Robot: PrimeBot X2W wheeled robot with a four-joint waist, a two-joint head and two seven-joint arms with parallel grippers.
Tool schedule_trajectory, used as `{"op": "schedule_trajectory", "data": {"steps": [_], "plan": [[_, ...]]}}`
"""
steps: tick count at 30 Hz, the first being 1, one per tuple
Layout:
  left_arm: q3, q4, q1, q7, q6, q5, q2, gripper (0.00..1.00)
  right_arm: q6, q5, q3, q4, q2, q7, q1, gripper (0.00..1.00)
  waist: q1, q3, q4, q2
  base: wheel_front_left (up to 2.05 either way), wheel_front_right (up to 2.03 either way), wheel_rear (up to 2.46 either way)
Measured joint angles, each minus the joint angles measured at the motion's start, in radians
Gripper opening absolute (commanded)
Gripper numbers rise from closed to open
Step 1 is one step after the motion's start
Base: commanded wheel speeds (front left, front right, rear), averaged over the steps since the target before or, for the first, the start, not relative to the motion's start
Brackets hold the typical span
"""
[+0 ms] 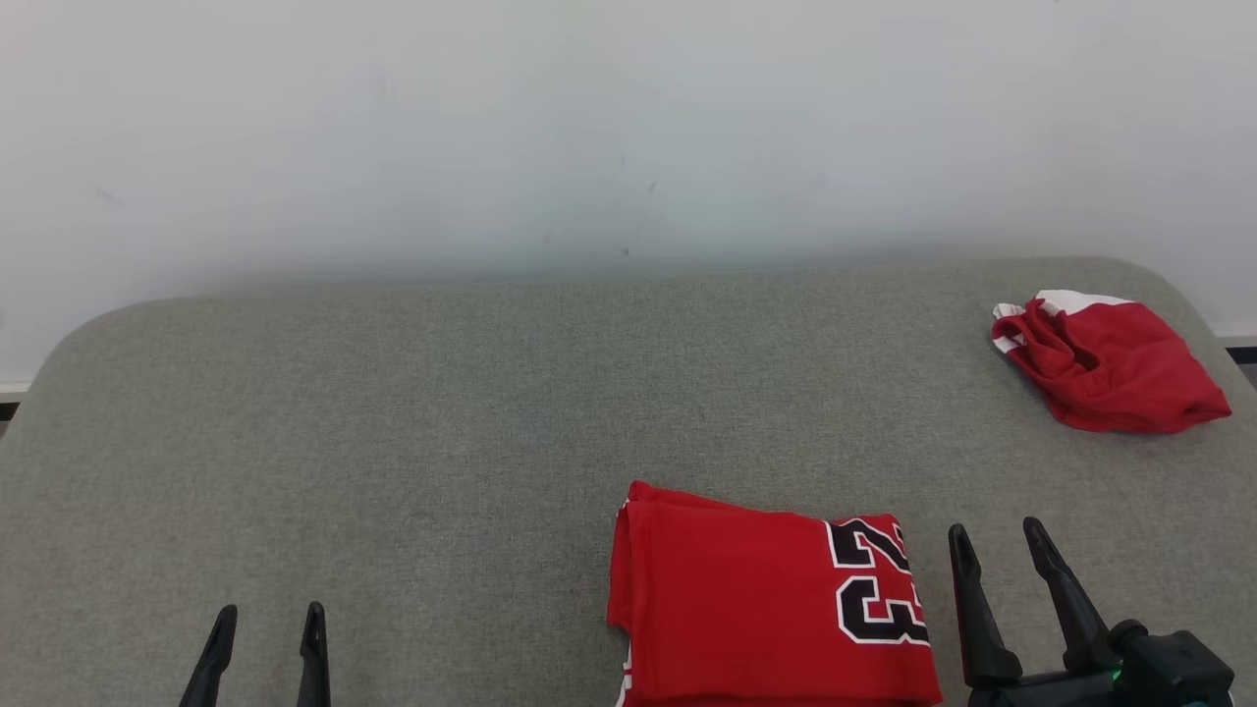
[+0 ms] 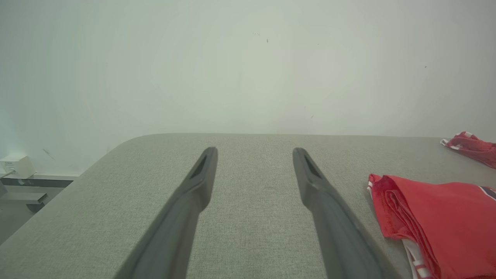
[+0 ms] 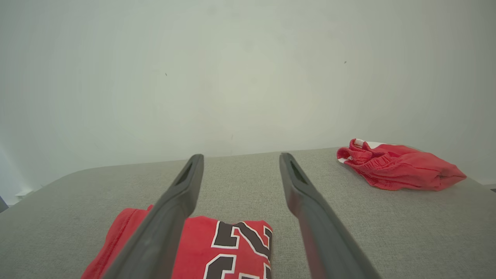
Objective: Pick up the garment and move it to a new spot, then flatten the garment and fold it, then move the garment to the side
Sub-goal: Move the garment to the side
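A red jersey garment with a black-and-white number lies folded flat on the grey padded table, at the front, right of centre. Its folded edge shows in the left wrist view, its numbered end in the right wrist view. A second red-and-white garment lies crumpled at the far right. My right gripper stands open just right of the folded jersey, apart from it. My left gripper stands open at the front left, well away from the cloth. Both hold nothing.
A pale wall rises right behind the table's rounded far edge. The table's left half is bare grey fabric. Off the table's left side, a small white box sits on a low ledge.
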Motion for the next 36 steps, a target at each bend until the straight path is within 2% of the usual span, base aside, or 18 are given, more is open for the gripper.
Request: {"op": "schedule_trajectory", "data": {"steps": [15,20,28,36], "plan": [[0.003,0.004,-0.001,0.000,-0.001,0.000,0.000,1.00,0.000,0.000,0.011,0.036,0.000,0.000,-0.008,1.00,0.0000,0.004,-0.003,0.0000,0.00,0.00,0.00],[0.007,0.002,-0.002,0.000,0.000,-0.001,0.000,1.00,0.000,0.001,0.026,0.070,-0.025,0.055,-0.065,1.00,0.0000,0.015,-0.008,0.0000,0.00,0.00,0.00],[-0.012,0.006,-0.026,0.000,0.001,-0.001,-0.003,1.00,0.000,0.036,0.041,0.217,-0.062,0.192,-0.189,1.00,0.0001,0.047,-0.006,0.0000,0.00,0.00,0.00],[-0.020,0.012,-0.059,0.000,0.001,-0.001,-0.006,1.00,0.000,0.088,0.092,0.406,-0.069,0.219,-0.258,1.00,0.0001,0.086,0.010,0.0000,0.00,0.00,0.00]]}}
